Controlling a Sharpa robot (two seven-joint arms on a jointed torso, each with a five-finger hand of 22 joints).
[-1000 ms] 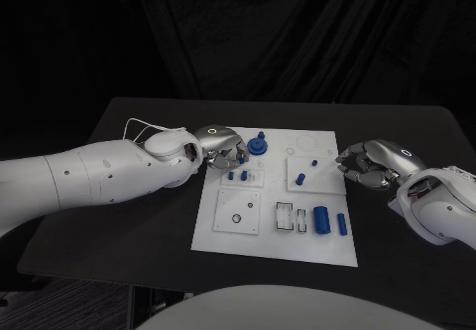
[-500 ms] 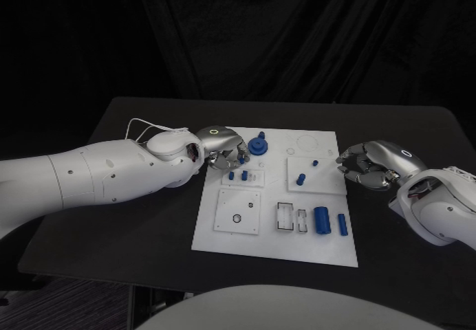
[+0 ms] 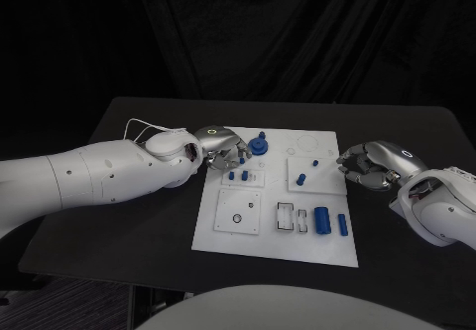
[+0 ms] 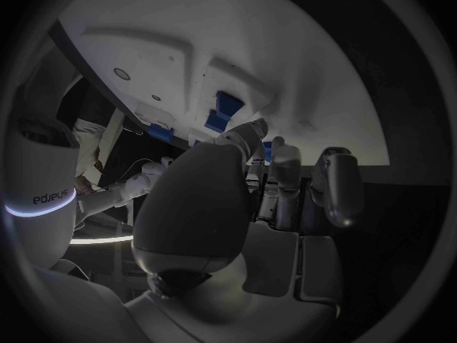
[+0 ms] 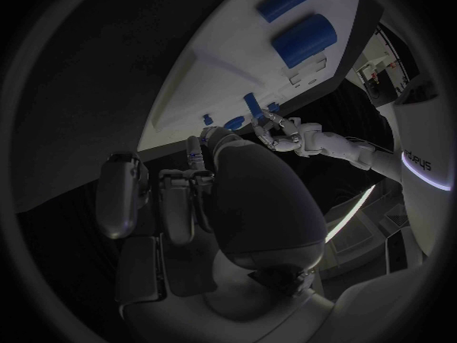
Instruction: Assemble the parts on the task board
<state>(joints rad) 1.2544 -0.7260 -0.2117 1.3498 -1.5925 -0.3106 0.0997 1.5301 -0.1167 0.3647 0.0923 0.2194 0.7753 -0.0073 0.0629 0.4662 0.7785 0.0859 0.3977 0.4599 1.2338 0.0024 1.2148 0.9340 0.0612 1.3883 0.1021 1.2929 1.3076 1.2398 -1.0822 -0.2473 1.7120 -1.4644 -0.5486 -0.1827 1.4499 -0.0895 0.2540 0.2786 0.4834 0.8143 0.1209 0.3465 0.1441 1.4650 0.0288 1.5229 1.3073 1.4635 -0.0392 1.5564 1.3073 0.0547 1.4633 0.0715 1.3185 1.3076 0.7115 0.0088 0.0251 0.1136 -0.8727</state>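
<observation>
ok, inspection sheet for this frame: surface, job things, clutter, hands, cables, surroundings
Surface: black table, white task board in the middle.
Job's things: blue parts on the board: round part with an upright peg at the far edge, small pegs on the left plate, two pegs on the right plate, two cylinders lying near the right edge.
Clutter: nothing seen.
Hands: left hand over the board's far left corner, grasp unclear; right hand beside the board's right edge, fingers curled, nothing seen in it.
Cables: white cable on the left arm.
Surroundings: dark backdrop.

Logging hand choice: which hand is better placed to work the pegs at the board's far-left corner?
Probably left: the left hand hangs over the small blue pegs there; the right hand sits off the task board.
</observation>
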